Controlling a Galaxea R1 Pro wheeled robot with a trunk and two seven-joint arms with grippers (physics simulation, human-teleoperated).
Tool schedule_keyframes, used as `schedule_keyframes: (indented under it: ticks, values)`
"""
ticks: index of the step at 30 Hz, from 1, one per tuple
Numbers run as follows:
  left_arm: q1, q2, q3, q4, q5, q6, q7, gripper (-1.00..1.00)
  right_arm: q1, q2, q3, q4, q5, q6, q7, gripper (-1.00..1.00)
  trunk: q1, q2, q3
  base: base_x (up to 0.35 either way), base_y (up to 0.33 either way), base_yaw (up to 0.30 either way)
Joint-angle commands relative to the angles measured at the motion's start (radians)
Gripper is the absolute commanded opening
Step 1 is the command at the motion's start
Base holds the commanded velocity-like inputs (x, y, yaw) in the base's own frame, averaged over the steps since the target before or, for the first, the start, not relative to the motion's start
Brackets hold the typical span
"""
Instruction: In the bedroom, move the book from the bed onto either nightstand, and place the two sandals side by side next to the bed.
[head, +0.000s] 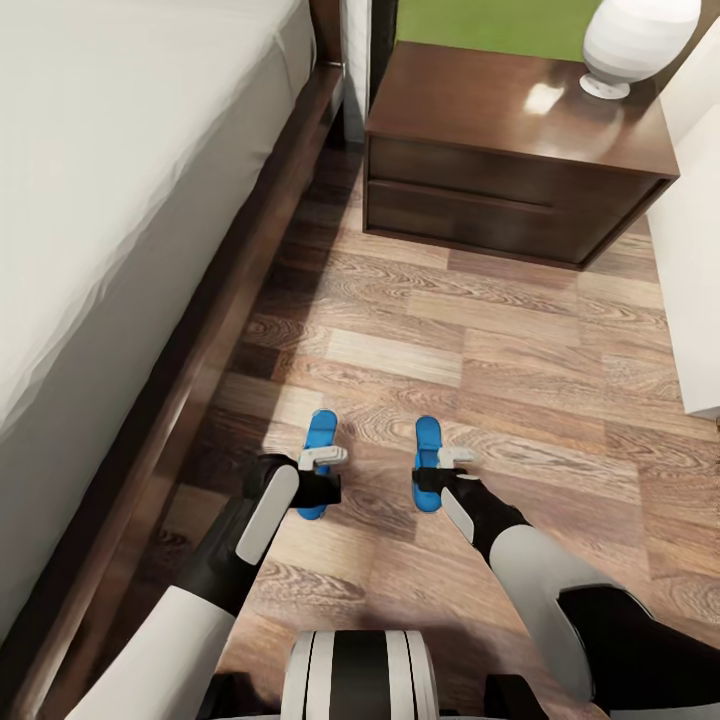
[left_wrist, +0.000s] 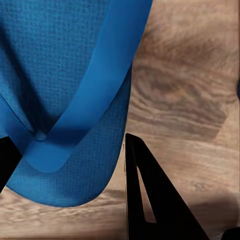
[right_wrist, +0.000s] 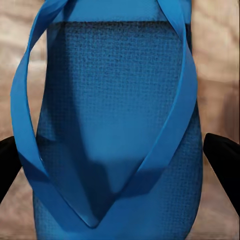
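- Your left gripper (head: 322, 478) holds the left sandal (head: 319, 450) above the wood floor (head: 520, 340) near the robot, just right of the bed (head: 110, 200).
- In the left wrist view the fingers (left_wrist: 150, 195) stand spread, one on each side of that sandal (left_wrist: 65, 100); the strap sits between them and the fingers grip the sandal by its sides, so this gripper is holding it.
- Your right gripper (head: 447, 475) holds the right sandal (head: 429, 462) above the floor, to the right of the first one.
- In the right wrist view the two dark fingertips (right_wrist: 222, 160) stand just outside the edges of that sandal (right_wrist: 115, 125); the jaws are spread by its width and hold it.
- The two sandals are roughly parallel, toes pointing toward you, with a strip of bare floor between them.
- The bed frame runs along the left, near the left sandal but apart from it.
- The nightstand (head: 510, 150) stands at the far side, right of the bed, carrying the white lamp base (head: 635, 45) at its far right corner.
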Motion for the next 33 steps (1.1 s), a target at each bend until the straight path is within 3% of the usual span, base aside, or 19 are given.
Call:
schedule_keyframes:
  ticks: [1, 8, 15, 21, 22, 23, 27, 28, 33]
  values:
    - [0.0, 0.0, -0.001, -0.001, 0.009, 0.002, 0.01, -1.0, 0.001, -0.001, 0.008, -0.006, -0.01, 0.005, -0.007, -1.0, 0.0, 0.0, -0.001, -0.204, -0.15, 0.0]
    - [0.0, 0.0, -0.004, -0.001, 0.009, 0.002, 0.011, -1.0, 0.01, -0.006, 0.008, -0.125, -0.014, 0.028, -0.008, -1.0, 0.0, 0.0, -0.001, -0.245, -0.179, 0.0]
    - [0.001, 0.0, -0.004, -0.002, 0.008, 0.002, 0.01, -1.0, 0.031, -0.008, 0.009, -0.28, -0.013, 0.195, -0.007, -1.0, 0.0, 0.0, -0.001, -0.111, -0.081, 0.0]
    - [0.001, 0.003, 0.001, -0.003, 0.007, 0.001, 0.01, -1.0, 0.112, -0.009, 0.011, -0.457, -0.013, 0.27, -0.004, -1.0, 0.0, 0.0, -0.001, -0.018, -0.013, 0.078]
    - [0.003, 0.004, 0.004, -0.003, 0.006, 0.001, 0.01, -1.0, 0.14, -0.011, 0.013, -0.522, -0.012, 0.313, -0.002, -1.0, 0.0, 0.0, -0.001, -0.005, -0.003, 0.221]
    - [0.003, 0.004, 0.004, -0.003, 0.006, 0.001, 0.01, -1.0, 0.14, -0.011, 0.013, -0.522, -0.012, 0.313, -0.002, -1.0, 0.0, 0.0, -0.001, -0.005, -0.003, 0.221]
    - [0.003, 0.004, 0.006, -0.003, 0.006, 0.001, 0.011, -1.0, 0.162, -0.013, 0.014, -0.578, -0.008, 0.36, 0.032, -1.0, 0.0, 0.0, -0.001, -0.002, -0.002, 0.246]
    - [0.004, 0.005, 0.007, -0.003, 0.005, 0.001, 0.011, -1.0, 0.181, -0.029, 0.015, -0.627, -0.004, 0.391, 0.103, -1.0, 0.0, 0.0, -0.001, 0.0, 0.0, 0.276]
    - [0.004, 0.005, 0.006, -0.003, 0.005, 0.001, 0.012, -1.0, 0.185, -0.038, 0.015, -0.641, -0.004, 0.398, 0.12, -1.0, 0.0, 0.0, -0.001, 0.0, 0.0, 0.282]
